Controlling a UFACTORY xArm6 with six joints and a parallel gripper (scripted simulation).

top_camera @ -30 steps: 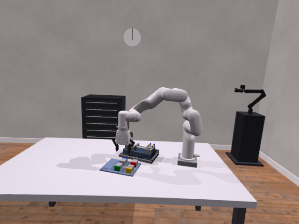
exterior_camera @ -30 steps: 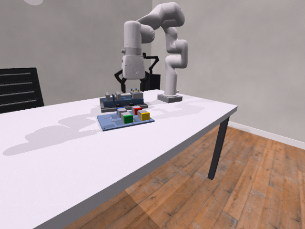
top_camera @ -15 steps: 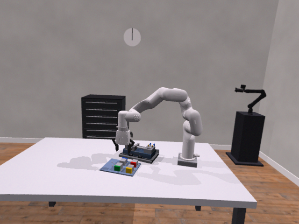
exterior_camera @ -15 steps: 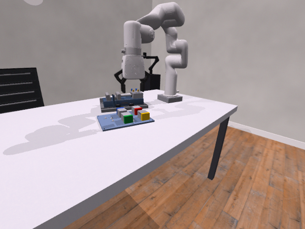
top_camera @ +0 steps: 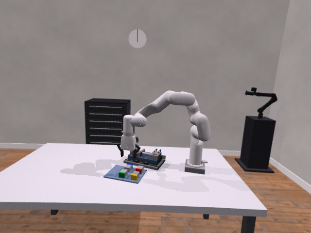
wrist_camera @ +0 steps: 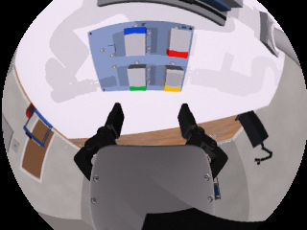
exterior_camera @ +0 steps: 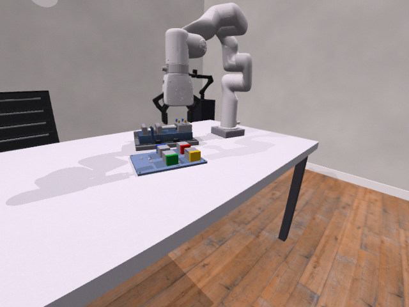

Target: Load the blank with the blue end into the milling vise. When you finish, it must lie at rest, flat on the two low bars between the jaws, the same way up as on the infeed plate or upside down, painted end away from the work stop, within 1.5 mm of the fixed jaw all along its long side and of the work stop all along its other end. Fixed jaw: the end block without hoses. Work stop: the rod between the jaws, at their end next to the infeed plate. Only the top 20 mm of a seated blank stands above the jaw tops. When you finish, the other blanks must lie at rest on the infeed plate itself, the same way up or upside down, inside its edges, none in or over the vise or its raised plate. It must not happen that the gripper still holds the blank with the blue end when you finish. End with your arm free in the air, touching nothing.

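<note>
Gripper [exterior_camera: 174, 116] wide open, nothing btwn fingers, pointing down, hanging above the infeed plate w/o touching anything. Blue-end blank [wrist_camera: 134, 41] lies flat on infeed plate [wrist_camera: 102, 57], in the row nearer the vise, painted end toward vise. Red-end blank [wrist_camera: 178, 42] beside it in same row; green-end blank [wrist_camera: 136, 79] and yellow-end blank [wrist_camera: 173, 79] in the row farther from the vise. All 4 apart from each other, inside plate edges. Vise slot looks unloaded, though top view is too small to be sure. Plate sits just beside vise's raised plate [top_camera: 144, 164] on white table [top_camera: 75, 190].
</note>
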